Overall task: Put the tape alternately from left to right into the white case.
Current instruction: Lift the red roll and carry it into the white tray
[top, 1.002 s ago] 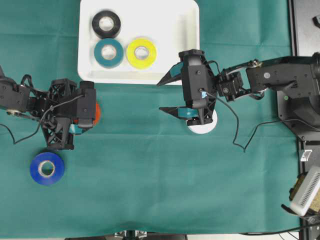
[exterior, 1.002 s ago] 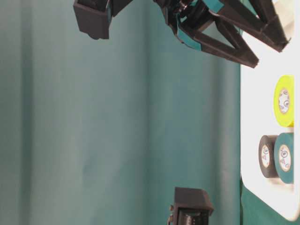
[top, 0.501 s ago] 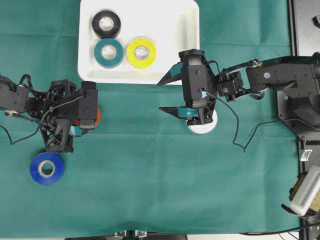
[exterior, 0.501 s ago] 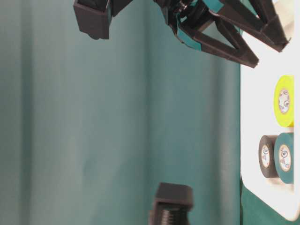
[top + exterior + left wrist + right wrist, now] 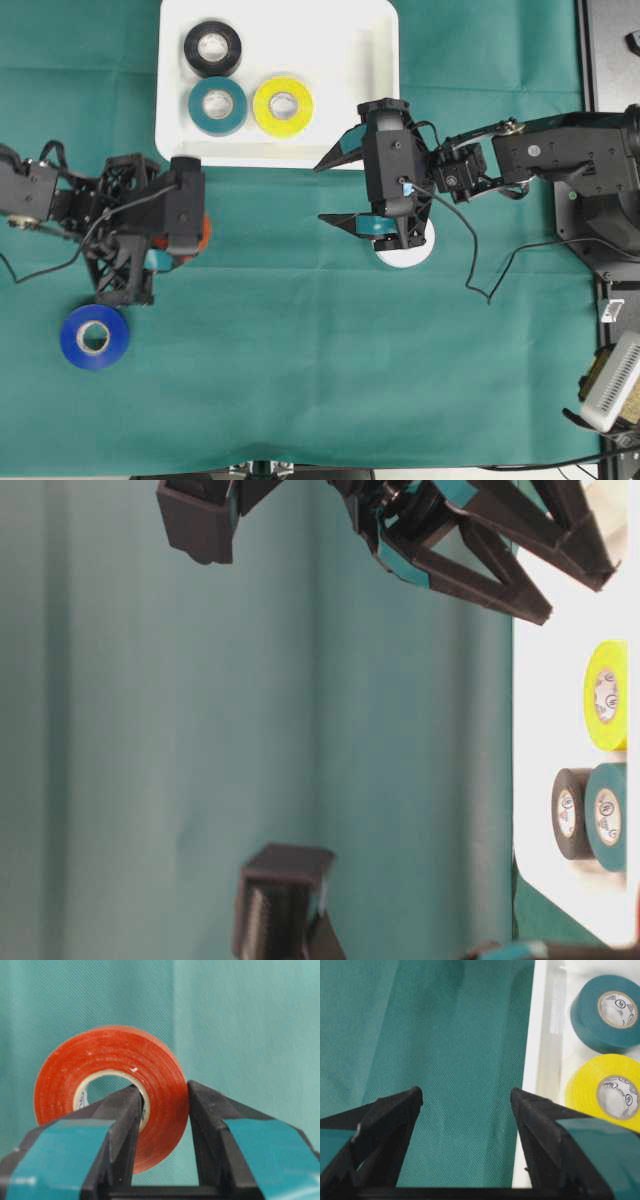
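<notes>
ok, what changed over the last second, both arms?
Left gripper, shut on the red tape roll, shifted slightly right toward the white case. Right gripper, open above the white roll, stayed put; blue roll unmoved.

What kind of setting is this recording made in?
Likely a lab robot bench: a table under a green cloth, two fixed arms, loose cabling and equipment at the edge, with tape rolls sorted into a white case.

The left gripper (image 5: 185, 235), clamped on the red roll (image 5: 201, 232), has shifted a little to the right in the overhead view — toward the case (image 5: 380, 150). At table level its arm (image 5: 280, 900) has climbed further into frame — leftward.
</notes>
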`<state>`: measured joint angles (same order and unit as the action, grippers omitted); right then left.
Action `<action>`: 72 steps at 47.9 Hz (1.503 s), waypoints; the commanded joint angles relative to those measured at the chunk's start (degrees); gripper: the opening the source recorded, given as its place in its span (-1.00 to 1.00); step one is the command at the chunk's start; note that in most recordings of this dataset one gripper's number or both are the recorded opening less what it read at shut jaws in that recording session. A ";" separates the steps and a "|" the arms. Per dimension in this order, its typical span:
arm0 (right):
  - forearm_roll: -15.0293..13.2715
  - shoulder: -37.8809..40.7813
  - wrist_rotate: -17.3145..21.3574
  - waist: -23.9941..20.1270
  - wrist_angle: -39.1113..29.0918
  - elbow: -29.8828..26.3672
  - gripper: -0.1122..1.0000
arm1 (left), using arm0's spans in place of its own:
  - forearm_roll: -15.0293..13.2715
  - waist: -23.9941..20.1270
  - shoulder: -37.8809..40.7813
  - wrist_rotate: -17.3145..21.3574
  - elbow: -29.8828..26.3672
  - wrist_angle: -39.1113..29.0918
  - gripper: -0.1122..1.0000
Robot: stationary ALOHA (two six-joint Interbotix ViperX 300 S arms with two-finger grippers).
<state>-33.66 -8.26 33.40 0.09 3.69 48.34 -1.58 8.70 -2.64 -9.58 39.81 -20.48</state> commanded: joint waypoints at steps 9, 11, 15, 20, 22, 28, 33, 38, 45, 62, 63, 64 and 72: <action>0.00 -0.44 0.09 -0.09 0.44 -0.53 0.51 | 0.35 -5.71 -1.58 1.14 -3.60 1.49 -0.85; -0.09 -0.44 0.09 -0.09 0.53 -0.53 0.51 | 0.35 -7.03 -1.58 1.85 -3.87 1.76 -0.85; 0.00 -0.44 0.09 -0.09 0.53 -0.53 0.51 | 0.35 -9.49 -1.41 3.34 -4.31 2.55 -0.85; 0.00 -0.44 0.09 -0.09 0.53 -0.53 0.51 | 0.35 -12.22 -0.88 5.63 -5.10 3.87 -0.85; 0.00 -0.44 0.09 0.00 0.53 -0.53 0.51 | 0.35 -13.45 -0.62 6.77 -5.54 4.57 -0.85; 0.00 -0.44 0.09 -0.09 0.53 -0.53 0.51 | 0.35 -15.91 0.88 8.96 -6.77 6.94 -0.85; 0.00 -0.44 0.09 0.00 0.53 -0.53 0.51 | 0.35 -18.19 2.46 10.81 -8.00 8.96 -0.85; 0.00 -0.44 0.09 -0.09 0.53 -0.53 0.51 | 0.35 -20.57 4.57 12.04 -9.40 10.37 -0.85; 0.00 -0.44 0.09 -0.09 0.53 -0.44 0.51 | 0.35 -23.47 7.73 12.30 -11.95 11.51 -0.85; 0.00 -0.09 0.09 -0.09 0.53 -0.35 0.51 | 0.35 -27.07 13.27 12.30 -17.67 11.69 -0.85; 0.00 0.00 0.09 0.00 0.53 -0.35 0.51 | 0.35 -27.16 13.54 12.30 -17.93 11.78 -0.85; -0.09 0.09 0.09 0.00 0.53 -0.35 0.51 | 0.35 -27.16 13.71 12.30 -18.11 11.69 -0.85; 0.00 0.53 0.09 -0.09 0.62 -0.44 0.51 | 0.35 -27.25 14.94 12.39 -19.25 11.69 -0.85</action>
<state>-33.66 -7.38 33.49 0.18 3.87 48.43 -1.32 -18.46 13.10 2.90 22.50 -9.40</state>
